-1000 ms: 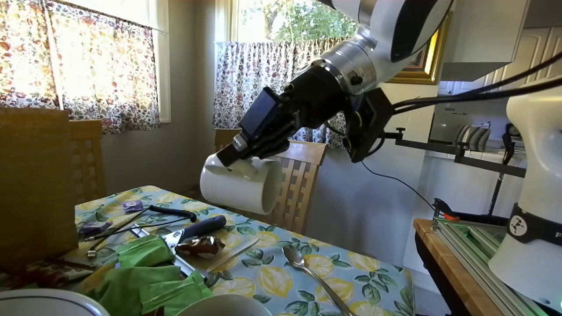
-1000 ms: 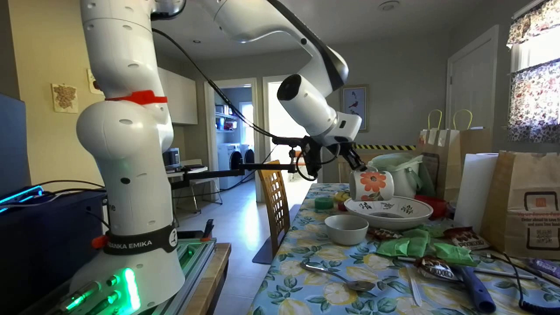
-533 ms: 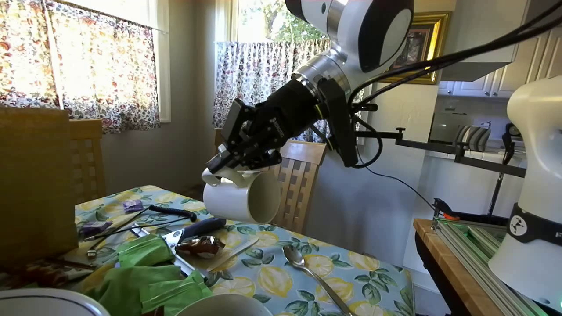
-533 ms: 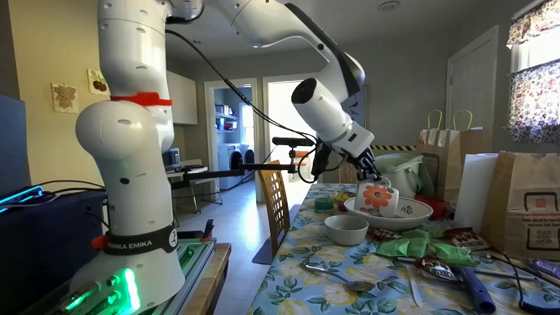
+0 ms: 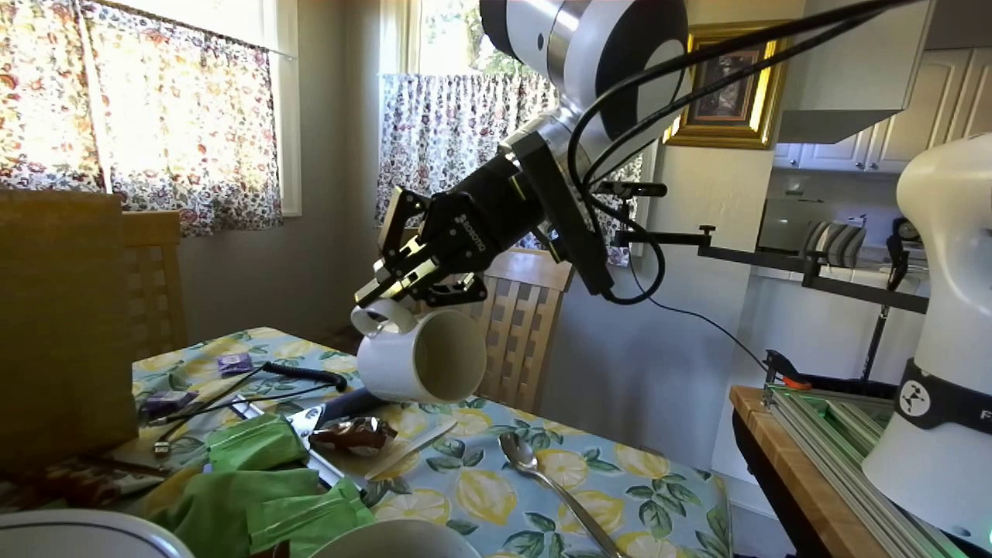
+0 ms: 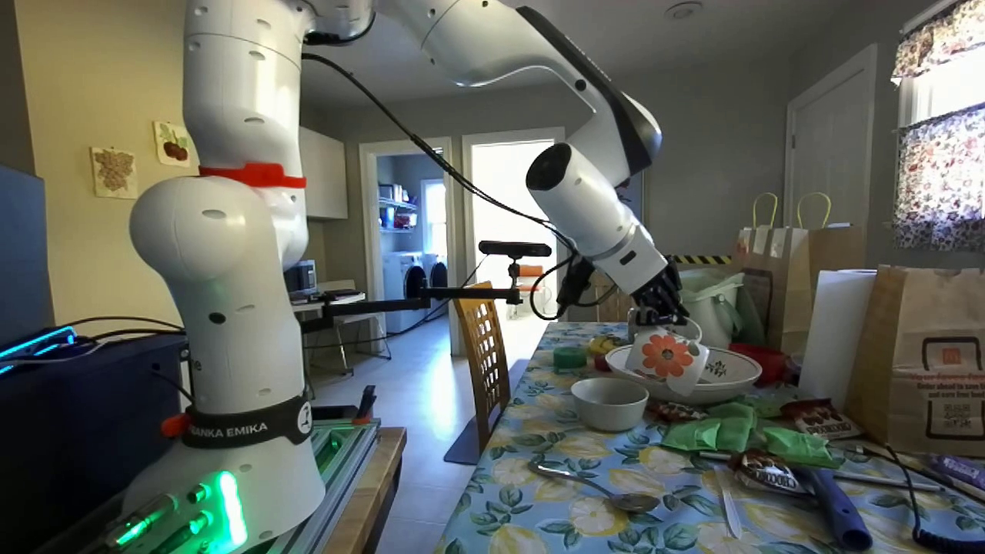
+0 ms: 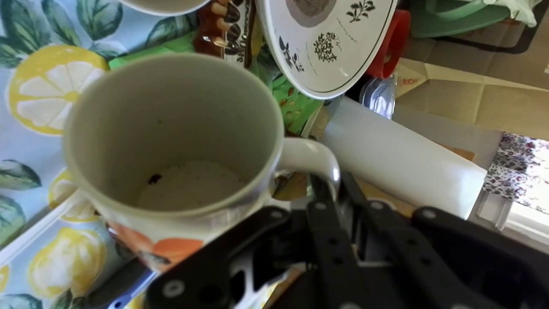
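A white mug with an orange flower on its side hangs above the table, tilted, in both exterior views [image 5: 385, 370] [image 6: 668, 356]. My gripper [image 7: 332, 183] is shut on the mug's handle [image 7: 309, 155], one finger inside the loop and one outside. In the wrist view I look into the open mouth of the mug [image 7: 171, 98]; a small dark speck lies on its inner bottom. An exterior view shows the mouth facing sideways toward the robot's base. The fingertips are partly hidden behind the handle.
A large patterned dish [image 6: 742, 373] and a small white bowl [image 6: 610, 406] stand on the lemon tablecloth. Around them lie a spoon [image 6: 632, 503], green packets [image 5: 256, 446], a blue-handled tool [image 6: 840, 514] and a white knife [image 5: 418, 447]. A paper roll [image 6: 831, 338] and paper bags [image 6: 931, 323] stand behind.
The arm has swung the mug along and a little lower. The mug has turned, so its mouth now shows more fully in an exterior view. The grip on the handle has stayed.
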Controlling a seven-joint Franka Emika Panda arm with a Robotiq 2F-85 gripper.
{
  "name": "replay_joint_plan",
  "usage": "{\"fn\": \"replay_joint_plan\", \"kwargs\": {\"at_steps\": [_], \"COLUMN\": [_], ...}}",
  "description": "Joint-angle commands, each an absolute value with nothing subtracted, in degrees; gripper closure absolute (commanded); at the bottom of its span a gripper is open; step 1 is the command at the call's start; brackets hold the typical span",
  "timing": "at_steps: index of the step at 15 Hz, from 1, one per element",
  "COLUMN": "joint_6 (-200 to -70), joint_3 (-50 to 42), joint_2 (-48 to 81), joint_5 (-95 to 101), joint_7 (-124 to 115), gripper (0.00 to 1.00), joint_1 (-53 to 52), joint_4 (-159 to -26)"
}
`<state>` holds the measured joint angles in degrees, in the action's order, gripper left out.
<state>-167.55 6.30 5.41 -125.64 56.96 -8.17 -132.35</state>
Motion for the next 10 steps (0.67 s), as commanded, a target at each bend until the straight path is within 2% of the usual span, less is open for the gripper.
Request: {"fn": "replay_joint_plan", "kwargs": {"at_steps": [1, 10], "joint_6": [-167.55, -159.66], "joint_3": [6.31, 8.52], "joint_2": [5.41, 5.0], "joint_5": [-125.65, -125.54], "joint_7": [56.8, 46.8], "gripper": [0.97, 0.97], "joint_1": [-8.17, -8.09], "joint_4": [-132.32, -136.77]}}
